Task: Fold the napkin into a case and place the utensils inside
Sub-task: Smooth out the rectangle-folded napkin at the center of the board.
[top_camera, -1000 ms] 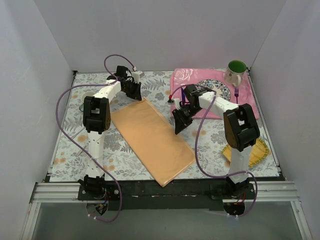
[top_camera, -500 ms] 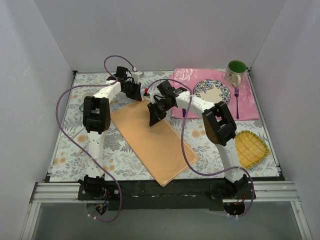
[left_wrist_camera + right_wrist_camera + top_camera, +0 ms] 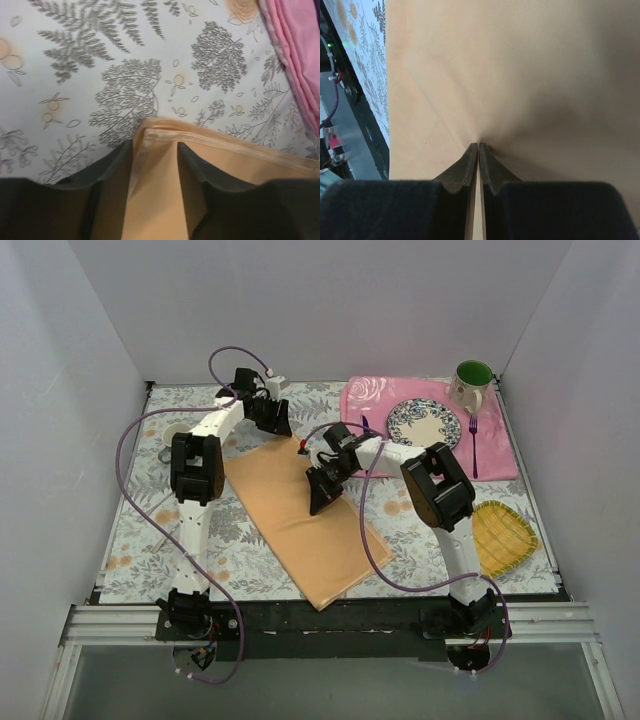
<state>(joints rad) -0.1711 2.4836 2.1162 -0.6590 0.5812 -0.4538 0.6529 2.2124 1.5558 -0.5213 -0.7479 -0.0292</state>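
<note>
Came down onto the napkin (image 3: 285,540) in the last second: right gripper (image 3: 478,145). Folded into a long strip, lying diagonal mid floral table (image 3: 130,530). Looks soft, thin and floppy, so probably best grabbed at a corner or hem, not mid-panel. Jaws squeezed together, tips down on the cloth, can't tell if any fabric's caught. Left gripper (image 3: 155,146) partly open around the far corner, not clamped. Fork (image 3: 472,445) well apart, beside the plate (image 3: 425,422).
</note>
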